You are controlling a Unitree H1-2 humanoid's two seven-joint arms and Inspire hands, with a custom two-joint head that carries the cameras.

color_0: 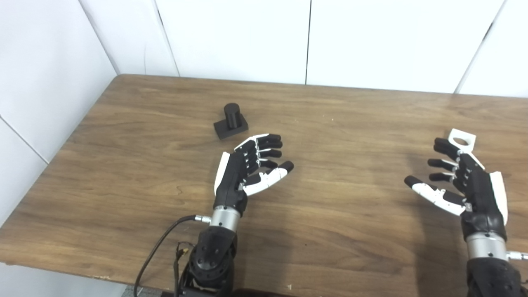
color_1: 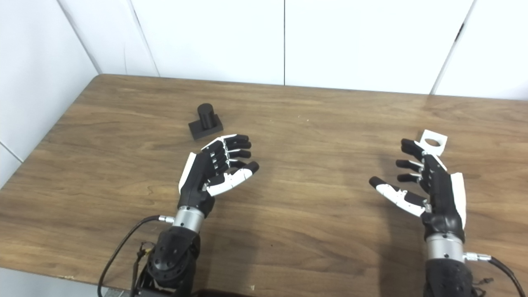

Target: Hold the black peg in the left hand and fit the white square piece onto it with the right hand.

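A black peg (color_0: 231, 121), a short cylinder upright on a square base, stands on the wooden table (color_0: 338, 111) left of centre. My left hand (color_0: 247, 169) is open and empty, just in front of and right of the peg, not touching it. A white square piece (color_0: 463, 139) with a round hole lies flat at the right. My right hand (color_0: 462, 181) is open and empty, its fingertips just in front of the piece and partly covering its near edge. Both also show in the right eye view: peg (color_1: 205, 121), piece (color_1: 433, 142).
White wall panels (color_0: 247, 37) stand behind and to the left of the table. A black cable (color_0: 161, 243) loops from my left wrist over the table's front edge. Bare wood lies between the two hands.
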